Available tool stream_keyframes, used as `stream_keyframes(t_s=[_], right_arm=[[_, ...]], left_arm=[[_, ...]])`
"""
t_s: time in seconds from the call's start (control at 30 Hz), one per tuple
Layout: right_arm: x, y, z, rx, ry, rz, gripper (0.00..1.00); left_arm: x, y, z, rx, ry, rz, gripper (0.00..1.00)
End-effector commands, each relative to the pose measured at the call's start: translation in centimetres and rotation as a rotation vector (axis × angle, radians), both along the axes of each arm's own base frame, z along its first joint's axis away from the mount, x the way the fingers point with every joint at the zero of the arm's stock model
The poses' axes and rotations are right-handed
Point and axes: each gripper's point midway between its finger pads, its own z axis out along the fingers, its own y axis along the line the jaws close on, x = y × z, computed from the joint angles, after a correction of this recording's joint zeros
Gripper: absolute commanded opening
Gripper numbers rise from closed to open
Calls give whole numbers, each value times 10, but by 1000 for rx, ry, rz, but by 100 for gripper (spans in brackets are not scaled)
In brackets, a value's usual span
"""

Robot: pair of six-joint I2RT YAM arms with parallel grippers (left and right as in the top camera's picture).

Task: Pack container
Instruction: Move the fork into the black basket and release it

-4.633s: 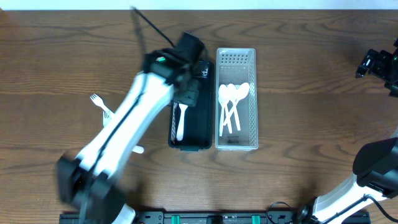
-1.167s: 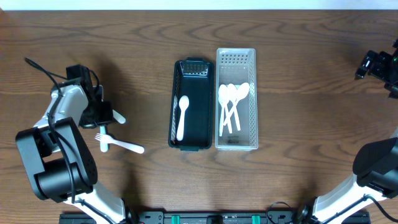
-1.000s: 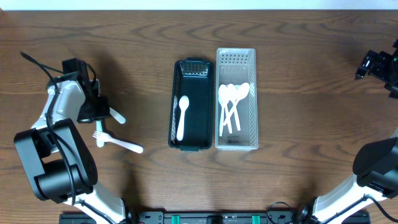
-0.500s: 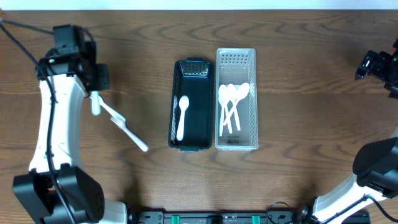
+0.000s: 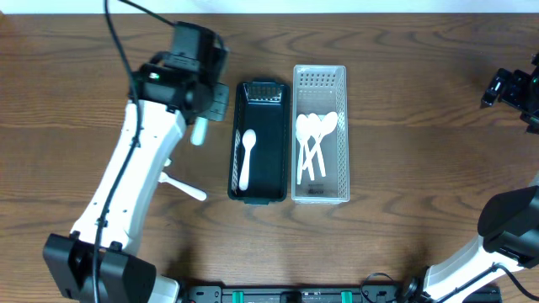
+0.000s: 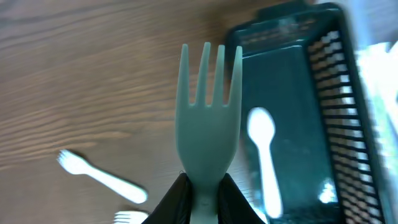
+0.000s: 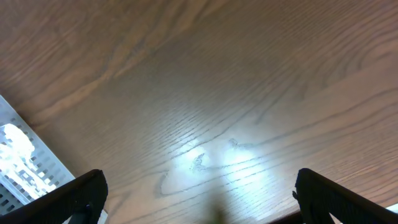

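My left gripper (image 5: 206, 101) (image 6: 202, 200) is shut on the handle of a pale teal plastic fork (image 6: 208, 121), tines pointing away, just left of the black container (image 5: 257, 143) (image 6: 323, 118). One white spoon (image 5: 245, 158) (image 6: 266, 155) lies inside that container. Beside it, on its right, the clear container (image 5: 319, 133) holds several white spoons (image 5: 312, 139). Two more forks lie on the table: one (image 6: 99, 177) (image 5: 184, 187) partly hidden under my left arm in the overhead view, the other (image 6: 127, 217) left of the black container. My right gripper (image 5: 509, 87) (image 7: 208, 205) is open over bare wood at the far right.
The wooden table (image 5: 404, 236) carries both containers side by side in the middle. A corner of the clear container (image 7: 18, 168) shows at the left of the right wrist view. My left arm (image 5: 139, 185) stretches diagonally across the table's left half.
My left arm lifted a fork from the table's left side and swung right with it, up to the black container's left edge. The right arm has stayed still.
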Motion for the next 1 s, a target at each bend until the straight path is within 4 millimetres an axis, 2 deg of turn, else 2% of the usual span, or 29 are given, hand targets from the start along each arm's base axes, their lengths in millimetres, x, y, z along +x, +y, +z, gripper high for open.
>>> stream_keyframes(t_s=[0.0,0.23,0.4,0.63,0.77,0.8,0.83,0.87,0.93,0.97], right_arm=[[0,3,0,7,1,19,99],[0,3,0,7,1,19,99],[-1,3,-1,8,4,19,99],[-3,4,-1,12,11,19,99],[-3,4,-1,12,11,19,99],[-3,4,-1,12,11,19,99],[-2,4,-1,12,11,19,99],[-2,4,-1,12,11,20,99],[-2,4,-1,12,11,19,99],[-2,4,-1,11,10,19,99]], left_arm=[[2,-23,-5,-60,23,20,12],[-8,-77,-52,-84,156,-88,9],[-17,-102,-79,-53,215,-149,9],[-18,-101,-119,-17,311,-123,10],[-18,-97,-133,-3,342,-112,10],[-18,-97,-133,-2,341,-117,17],[-17,-97,-133,3,338,-129,34],[-16,-96,-132,12,332,-133,43],[-12,-89,-126,50,301,-130,55],[-10,-86,-123,68,284,-132,57]])
